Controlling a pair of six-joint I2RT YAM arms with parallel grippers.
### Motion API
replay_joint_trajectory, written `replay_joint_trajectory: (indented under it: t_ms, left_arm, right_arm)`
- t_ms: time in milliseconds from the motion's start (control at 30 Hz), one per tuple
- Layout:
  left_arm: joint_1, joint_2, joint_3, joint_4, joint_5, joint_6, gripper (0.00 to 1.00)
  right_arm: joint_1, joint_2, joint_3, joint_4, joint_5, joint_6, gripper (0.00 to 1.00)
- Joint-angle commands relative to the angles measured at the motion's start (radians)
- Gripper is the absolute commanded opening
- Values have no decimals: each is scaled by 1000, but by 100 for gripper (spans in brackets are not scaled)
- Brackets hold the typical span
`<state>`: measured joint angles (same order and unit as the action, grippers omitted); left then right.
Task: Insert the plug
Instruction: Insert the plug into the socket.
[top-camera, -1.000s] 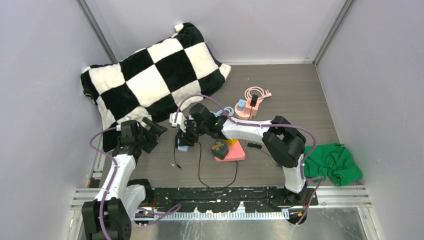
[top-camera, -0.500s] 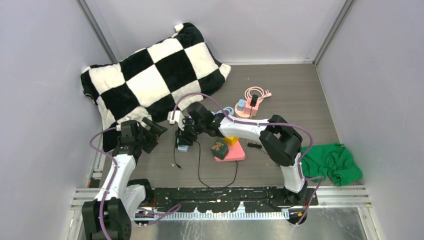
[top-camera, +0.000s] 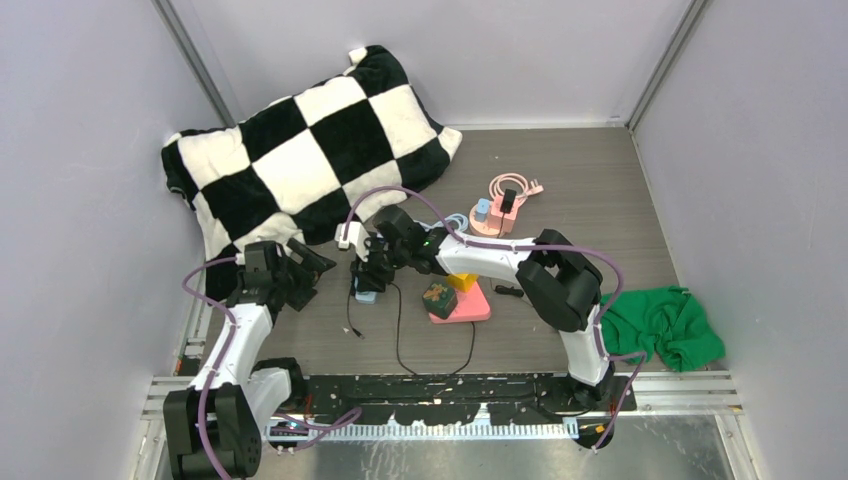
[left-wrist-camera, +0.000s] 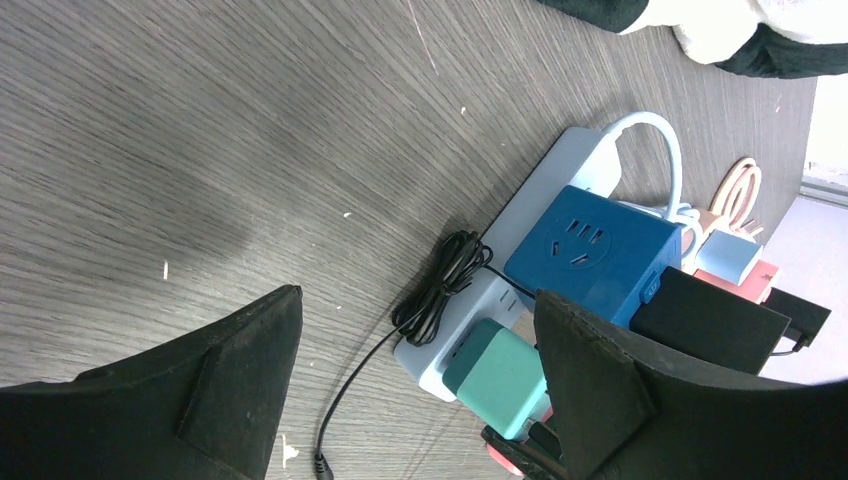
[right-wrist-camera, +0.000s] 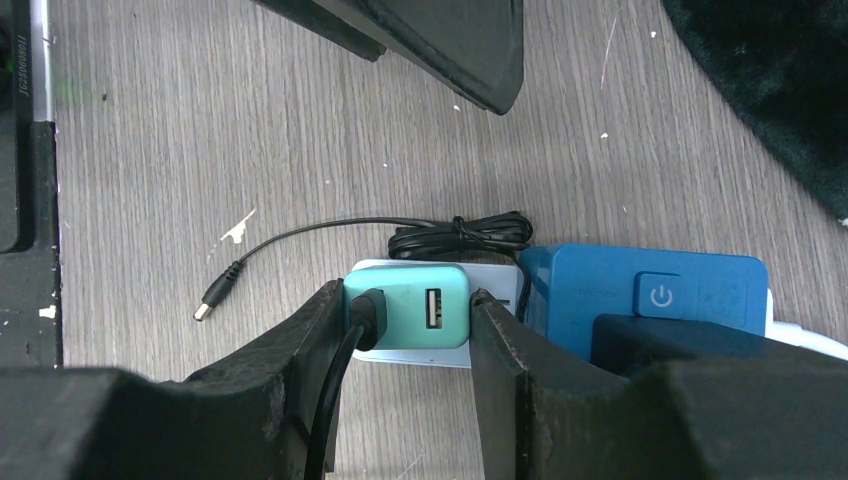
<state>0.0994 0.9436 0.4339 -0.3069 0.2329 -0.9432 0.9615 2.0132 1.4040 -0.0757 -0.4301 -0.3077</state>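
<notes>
A grey wood-grain worktop (top-camera: 600, 180) carries a black-and-white checkered pillow (top-camera: 310, 150) at its far left. Near the middle lies a pale power strip (left-wrist-camera: 560, 170) with a blue cube adapter (left-wrist-camera: 590, 250) on it. The left end effector (left-wrist-camera: 417, 298) hovers nearby, spread and holding nothing. The right end effector (right-wrist-camera: 407, 295) pinches the teal plug (right-wrist-camera: 420, 318), which sits on the strip's end beside a bundled black cable (right-wrist-camera: 460, 232).

teal plug (right-wrist-camera: 405, 318), blue adapter (right-wrist-camera: 640, 300), black-and-white checked pillow (top-camera: 310, 150).
</notes>
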Motion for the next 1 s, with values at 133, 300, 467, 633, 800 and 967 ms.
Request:
replay_joint_trajectory:
  t_ms: [133,300,467,633,800,967]
  left_arm:
    - [6,4,34,19,19,-2,84]
    - [6,19,34,23,25,-2,83]
    - [6,21,35,21,25,2,82]
    - [7,17,41,16,32,10,79]
    - [7,22,82,-21,76,64,81]
    - [7,27,122,-89,79,97,84]
  right_arm:
    - [-19,88,-60,-124,116,-1,19]
    - [-8,99,-113,-114,144,3,19]
    - [1,122,-124,-137,167,4,19]
    - [1,103,-161,-134,176,14,18]
    - [0,61,-154,-127,166,22,22]
    - [1,26,-41,-153,146,70,29]
